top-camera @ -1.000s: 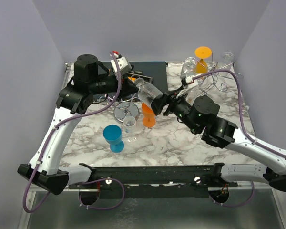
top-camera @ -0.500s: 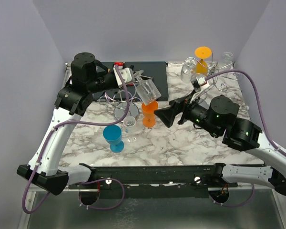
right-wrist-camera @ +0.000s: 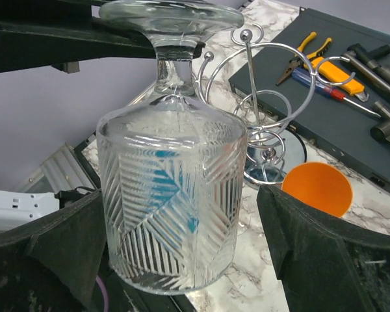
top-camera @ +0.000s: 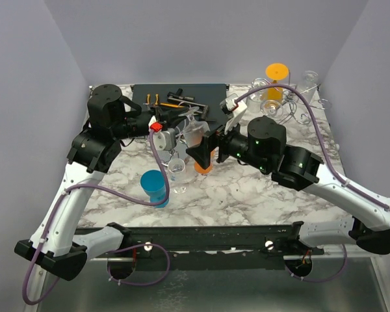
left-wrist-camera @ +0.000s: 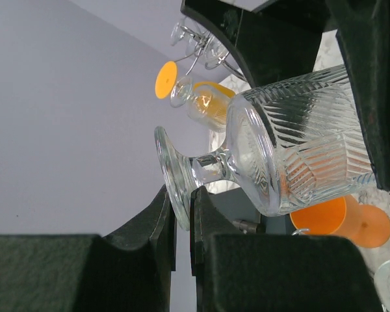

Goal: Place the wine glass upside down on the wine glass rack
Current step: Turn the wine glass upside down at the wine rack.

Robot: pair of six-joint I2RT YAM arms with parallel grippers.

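Note:
The clear ribbed wine glass [top-camera: 192, 133] hangs in the air over the table's middle. My left gripper [top-camera: 174, 128] is shut on its round foot [left-wrist-camera: 172, 172], with the bowl [left-wrist-camera: 299, 149] sticking out sideways. My right gripper [top-camera: 205, 151] is open, with one finger [right-wrist-camera: 49, 250] beside the bowl [right-wrist-camera: 169, 201] and the other [right-wrist-camera: 325, 253] a gap away from it. In the right wrist view the glass stands foot up. The chrome wire rack [right-wrist-camera: 263, 133] stands just behind the glass, and it is partly hidden under the grippers in the top view [top-camera: 171, 155].
An orange glass [top-camera: 202, 162], a small clear glass [top-camera: 177, 170] and a blue glass [top-camera: 155, 187] stand near the rack. A dark tool tray [top-camera: 205, 97] lies at the back. A second wire rack [top-camera: 279, 97] with hung glasses stands back right.
The right gripper drew back from the glass, then came in again around the bowl. The left arm turned and rose a little with the glass held by its foot.

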